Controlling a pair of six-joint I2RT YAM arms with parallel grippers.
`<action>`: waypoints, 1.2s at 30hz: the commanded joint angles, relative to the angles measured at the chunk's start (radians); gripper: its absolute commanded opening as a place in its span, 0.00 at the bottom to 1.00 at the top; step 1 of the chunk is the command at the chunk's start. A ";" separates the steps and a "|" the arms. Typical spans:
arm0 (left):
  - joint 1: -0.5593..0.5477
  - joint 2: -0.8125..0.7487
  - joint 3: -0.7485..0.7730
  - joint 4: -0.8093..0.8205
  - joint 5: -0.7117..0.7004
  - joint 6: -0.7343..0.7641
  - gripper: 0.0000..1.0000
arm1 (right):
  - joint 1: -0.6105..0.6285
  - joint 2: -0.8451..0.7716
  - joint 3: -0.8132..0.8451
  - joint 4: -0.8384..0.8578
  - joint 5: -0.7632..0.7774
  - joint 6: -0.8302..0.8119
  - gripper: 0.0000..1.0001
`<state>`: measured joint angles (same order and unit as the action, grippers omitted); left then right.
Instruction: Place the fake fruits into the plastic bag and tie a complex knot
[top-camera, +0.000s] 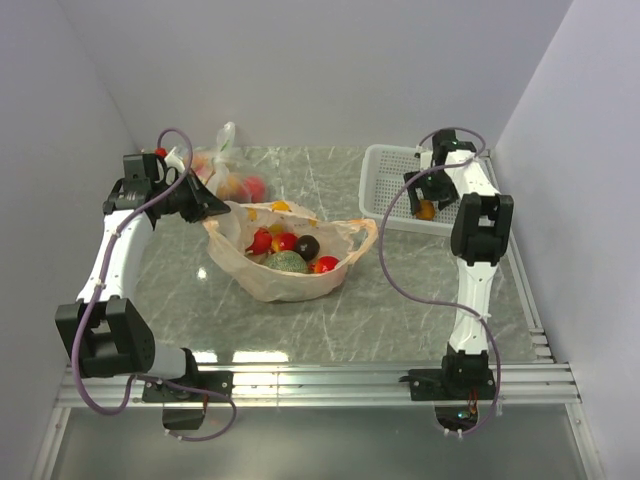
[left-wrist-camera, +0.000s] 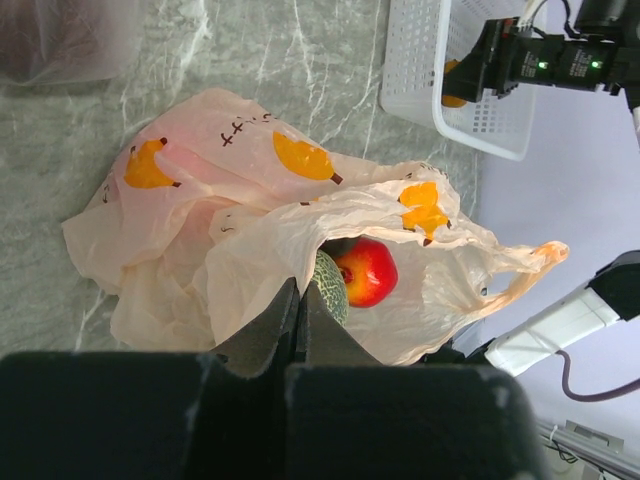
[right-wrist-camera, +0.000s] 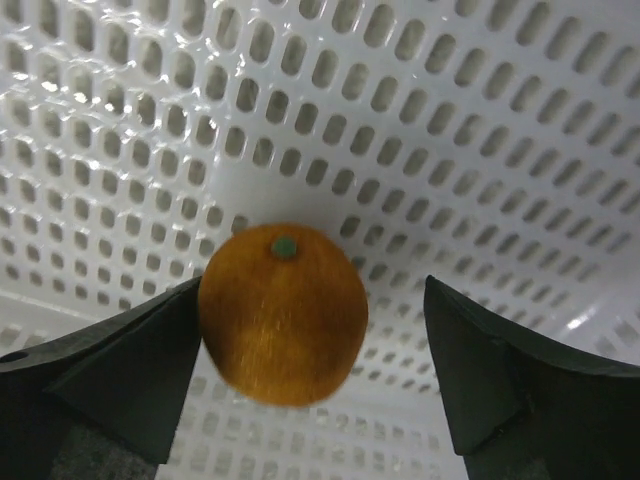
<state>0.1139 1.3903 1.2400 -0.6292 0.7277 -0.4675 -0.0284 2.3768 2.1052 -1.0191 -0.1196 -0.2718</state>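
The peach-orange plastic bag (top-camera: 262, 285) stands open mid-table. Inside it lie three red fruits (top-camera: 287, 241), a dark maroon one (top-camera: 307, 246) and the green netted melon (top-camera: 286, 263). My left gripper (top-camera: 207, 206) is shut on the bag's left rim and holds it up. In the left wrist view the shut tips (left-wrist-camera: 297, 292) pinch the plastic bag (left-wrist-camera: 250, 250) beside the melon (left-wrist-camera: 333, 287) and a red fruit (left-wrist-camera: 367, 271). The orange-brown fruit (right-wrist-camera: 283, 312) lies in the white basket (right-wrist-camera: 400, 100). My right gripper (right-wrist-camera: 312, 300) is open around it; the left finger touches it and the right finger stands apart.
The white perforated basket (top-camera: 385, 165) sits at the back right, against the right wall. A clear bag of mixed fruits (top-camera: 230, 178) lies at the back, just behind my left gripper. Walls close in on the left, back and right.
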 joint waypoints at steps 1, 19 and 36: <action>-0.003 -0.002 0.019 0.019 -0.001 0.010 0.01 | 0.005 0.027 0.067 -0.019 0.008 -0.007 0.90; -0.006 -0.001 0.030 0.022 0.004 0.006 0.01 | 0.018 -0.108 0.283 -0.110 -0.078 -0.007 0.36; -0.020 0.003 0.045 0.010 -0.007 0.015 0.01 | 0.560 -0.505 0.359 -0.044 -0.224 -0.020 0.34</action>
<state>0.1001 1.3926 1.2495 -0.6327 0.7177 -0.4652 0.4778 1.9568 2.4798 -1.0779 -0.2413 -0.3252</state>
